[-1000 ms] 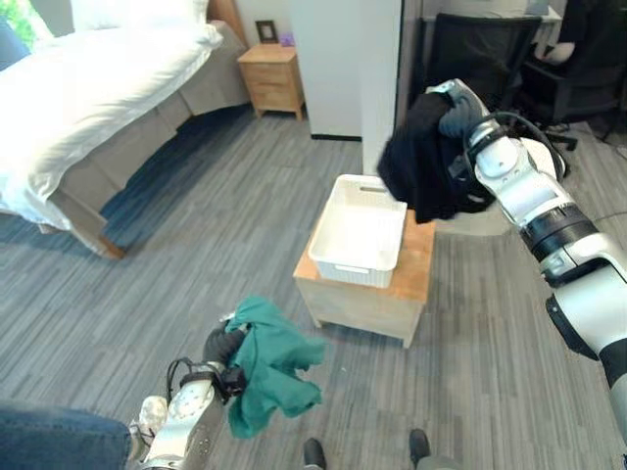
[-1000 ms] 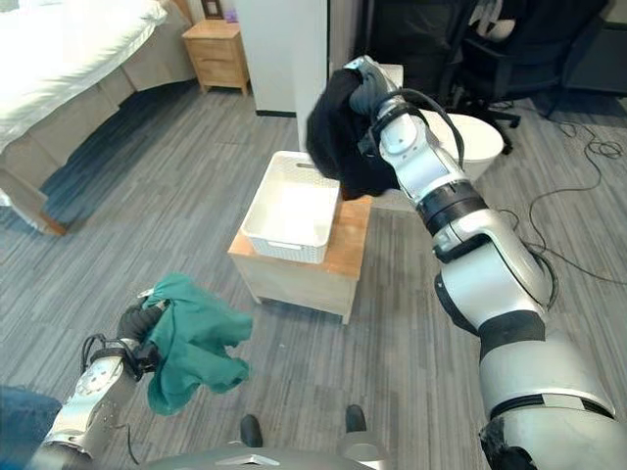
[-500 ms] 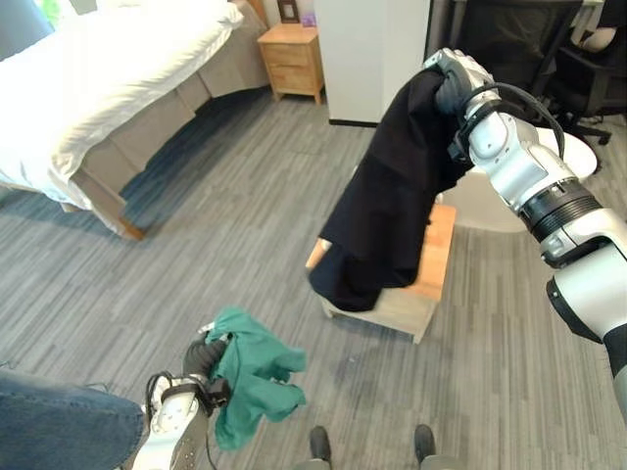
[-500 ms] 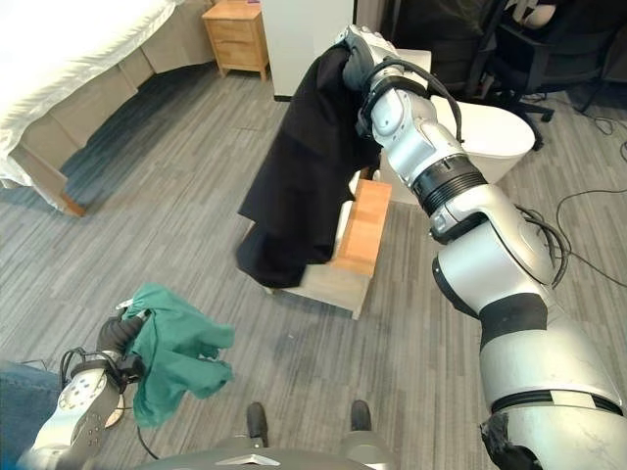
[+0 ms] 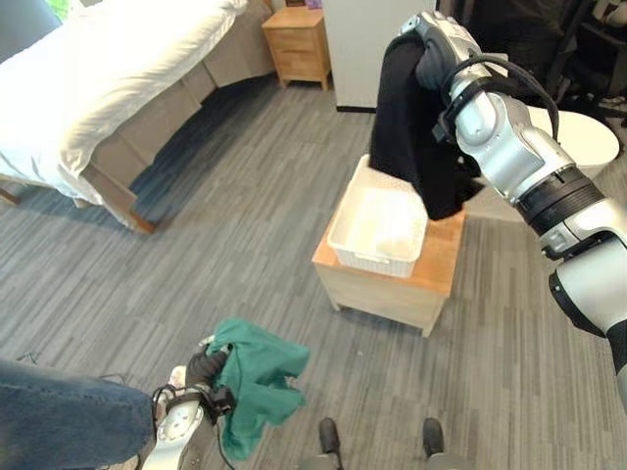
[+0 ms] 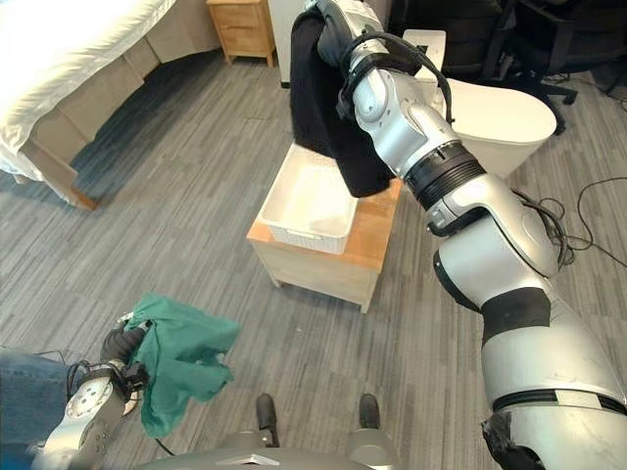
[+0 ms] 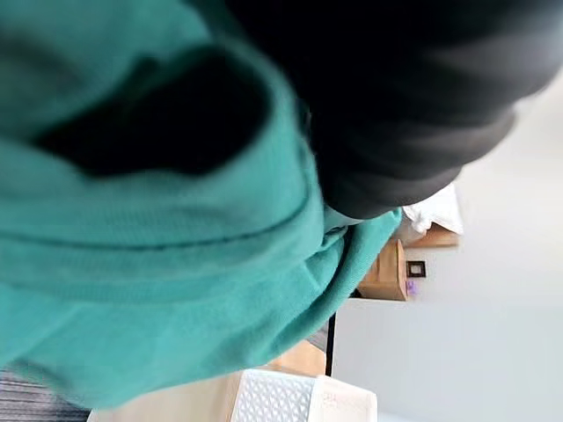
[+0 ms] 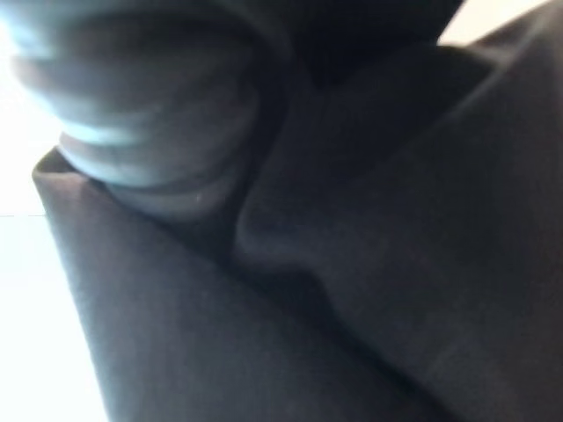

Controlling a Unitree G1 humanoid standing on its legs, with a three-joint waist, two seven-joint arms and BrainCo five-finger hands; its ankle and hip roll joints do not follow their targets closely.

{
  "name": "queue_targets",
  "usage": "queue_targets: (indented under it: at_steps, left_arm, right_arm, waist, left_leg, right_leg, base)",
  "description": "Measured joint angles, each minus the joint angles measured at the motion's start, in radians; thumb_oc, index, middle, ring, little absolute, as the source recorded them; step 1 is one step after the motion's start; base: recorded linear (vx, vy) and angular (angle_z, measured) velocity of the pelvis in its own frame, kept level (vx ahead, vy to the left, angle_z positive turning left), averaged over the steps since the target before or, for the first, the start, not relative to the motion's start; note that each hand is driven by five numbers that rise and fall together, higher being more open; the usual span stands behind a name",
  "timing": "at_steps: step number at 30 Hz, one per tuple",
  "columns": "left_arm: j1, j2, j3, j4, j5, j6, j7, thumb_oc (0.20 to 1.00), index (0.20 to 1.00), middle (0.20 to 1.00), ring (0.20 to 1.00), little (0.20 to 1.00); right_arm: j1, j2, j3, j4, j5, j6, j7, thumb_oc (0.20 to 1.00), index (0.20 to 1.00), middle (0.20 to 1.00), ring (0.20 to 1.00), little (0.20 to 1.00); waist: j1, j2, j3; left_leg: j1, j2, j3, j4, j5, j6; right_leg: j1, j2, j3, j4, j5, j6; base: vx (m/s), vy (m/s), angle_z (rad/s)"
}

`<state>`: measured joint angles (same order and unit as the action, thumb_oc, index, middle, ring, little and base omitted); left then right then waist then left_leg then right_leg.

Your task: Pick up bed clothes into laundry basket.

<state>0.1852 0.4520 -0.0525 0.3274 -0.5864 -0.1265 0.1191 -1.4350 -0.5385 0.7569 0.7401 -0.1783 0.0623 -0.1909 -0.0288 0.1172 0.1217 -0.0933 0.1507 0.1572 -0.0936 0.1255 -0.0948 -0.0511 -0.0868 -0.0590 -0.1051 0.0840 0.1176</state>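
My right hand (image 5: 431, 44) is raised high, shut on a black garment (image 5: 411, 127) that hangs from it over the far side of the white laundry basket (image 5: 380, 231). The basket sits on a low wooden table (image 5: 392, 289) and looks empty. Down at the lower left, my left hand (image 5: 201, 370) is shut on a bunched green garment (image 5: 257, 380), held above the floor well short of the table. The left wrist view has that green cloth (image 7: 158, 264) pressed up close, with the basket (image 7: 299, 400) beyond it. Black cloth (image 8: 369, 264) covers the right wrist view.
A bed (image 5: 88, 88) with white bedding stands at the upper left, a wooden nightstand (image 5: 301, 44) behind it. A white pillar (image 5: 353, 49) rises behind the table. A white round object (image 5: 588, 137) and office chairs are at the right. A person's blue-clad leg (image 5: 59, 421) is at the lower left.
The black garment, hanging long and covering the basket half a second ago, now hangs shorter behind it, leaving the basket uncovered. The whole picture has shifted, so the camera moved. My left hand keeps the green garment.
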Motion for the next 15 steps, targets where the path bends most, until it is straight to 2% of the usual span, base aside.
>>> queue_targets:
  at_steps: [5, 10, 12, 15]
  left_arm:
    - [-0.010, 0.002, -0.001, -0.024, 0.000, -0.004, 0.004, 0.200, 0.200, 0.200, 0.200, 0.200]
    - [0.001, 0.001, -0.010, -0.089, -0.001, -0.038, 0.003, 0.200, 0.200, 0.200, 0.200, 0.200]
    - [-0.002, -0.009, -0.011, -0.079, -0.002, -0.047, 0.005, 0.200, 0.200, 0.200, 0.200, 0.200]
    - [-0.005, -0.010, -0.018, -0.074, -0.002, -0.045, 0.005, 0.200, 0.200, 0.200, 0.200, 0.200]
  right_arm:
    - [-0.046, 0.003, 0.019, 0.076, -0.021, 0.000, -0.014, 0.200, 0.200, 0.200, 0.200, 0.200]
    - [-0.115, -0.027, 0.110, 0.270, -0.062, -0.001, -0.017, 0.200, 0.200, 0.200, 0.200, 0.200]
    - [-0.119, -0.053, 0.118, 0.287, -0.062, 0.002, -0.016, 0.200, 0.200, 0.200, 0.200, 0.200]
    - [-0.124, -0.076, 0.119, 0.275, -0.062, 0.002, -0.016, 0.200, 0.200, 0.200, 0.200, 0.200]
  waist:
    - [0.006, 0.014, 0.012]
    - [0.049, 0.082, 0.069]
    - [0.060, 0.091, 0.076]
    - [0.061, 0.086, 0.079]
  left_leg:
    - [-0.053, -0.003, -0.008, 0.000, 0.012, -0.003]
    - [-0.132, -0.015, -0.031, 0.001, 0.026, 0.005]
    - [-0.157, -0.015, -0.034, 0.001, 0.029, 0.002]
    - [-0.164, -0.016, -0.035, 0.001, 0.030, 0.002]
  right_leg:
    - [-0.048, -0.002, -0.008, 0.000, 0.002, 0.004]
    - [-0.112, -0.012, -0.029, 0.000, 0.008, 0.009]
    - [-0.134, -0.012, -0.034, 0.004, 0.015, 0.002]
    - [-0.137, -0.013, -0.041, 0.005, 0.015, 0.003]
  base:
    - [-0.01, 0.002, 0.04]
    - [0.02, -0.020, 0.13]
    - [0.04, -0.016, 0.08]
    - [0.04, -0.013, 0.08]
